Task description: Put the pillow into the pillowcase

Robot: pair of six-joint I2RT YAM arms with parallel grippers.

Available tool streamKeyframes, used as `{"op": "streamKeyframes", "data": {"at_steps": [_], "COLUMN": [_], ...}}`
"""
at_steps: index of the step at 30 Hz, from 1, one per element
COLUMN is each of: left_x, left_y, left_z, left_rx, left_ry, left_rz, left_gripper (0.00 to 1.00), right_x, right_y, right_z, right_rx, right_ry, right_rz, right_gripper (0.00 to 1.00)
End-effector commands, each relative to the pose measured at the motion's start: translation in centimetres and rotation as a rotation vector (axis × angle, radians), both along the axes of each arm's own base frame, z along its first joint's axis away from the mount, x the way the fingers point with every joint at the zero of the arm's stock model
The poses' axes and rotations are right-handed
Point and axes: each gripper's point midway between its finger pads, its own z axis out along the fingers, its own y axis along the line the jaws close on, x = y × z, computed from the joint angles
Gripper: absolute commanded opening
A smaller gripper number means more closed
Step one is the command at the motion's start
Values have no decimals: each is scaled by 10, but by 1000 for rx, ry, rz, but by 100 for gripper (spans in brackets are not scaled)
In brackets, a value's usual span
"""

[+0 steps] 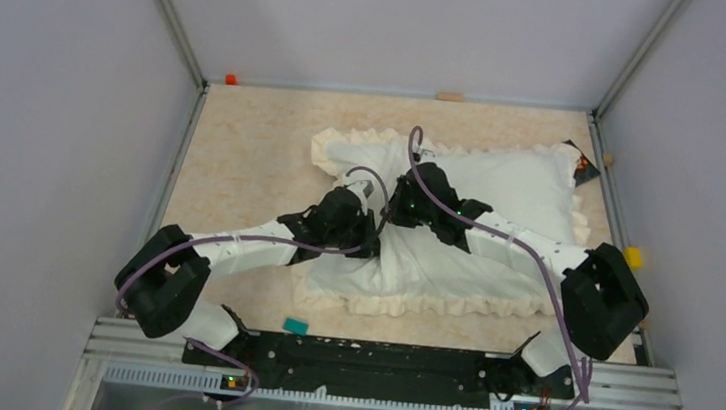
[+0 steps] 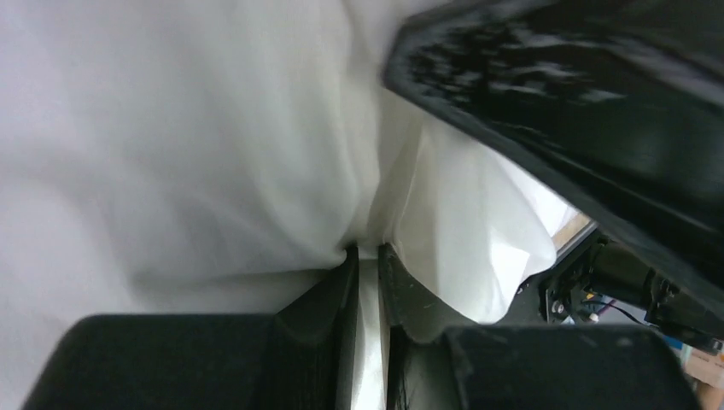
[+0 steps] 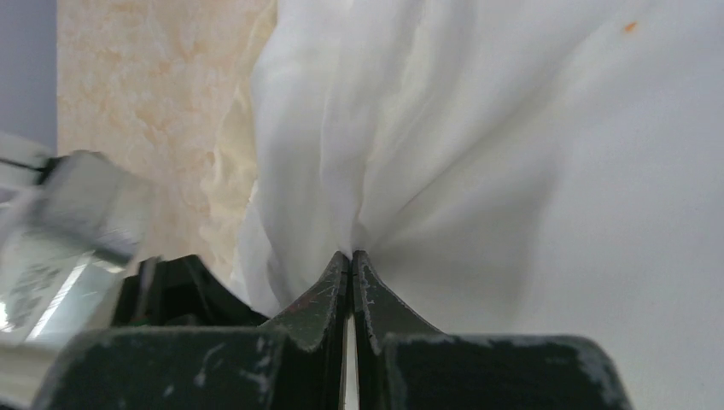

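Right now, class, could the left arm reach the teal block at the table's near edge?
Probably yes: the teal block lies uncovered near its base. But the left gripper is shut on the pillowcase and must release first.

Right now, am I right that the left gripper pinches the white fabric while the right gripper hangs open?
Not quite: the right gripper is shut too, pinching a fold of the pillowcase, as the right wrist view shows. The left gripper does pinch it.
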Motion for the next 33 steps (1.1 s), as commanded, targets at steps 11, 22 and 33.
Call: {"op": "streamKeyframes", "data": {"at_steps": [11, 22, 33], "left_x": [10, 18, 24], "left_y": [78, 100, 95], "left_z": [89, 149, 185], "left_rx": [131, 122, 84], "left_ry": [-260, -434, -489], "left_rz": [231, 273, 251], "left_gripper": [41, 69, 99], "right_x": [8, 20, 56], "right_y": [24, 3, -11], "right_z": [-14, 80, 96], "right_rx": [-12, -43, -133], "right_ry": [8, -175, -214], "right_rz": [43, 3, -11], "right_gripper": [28, 54, 73]}}
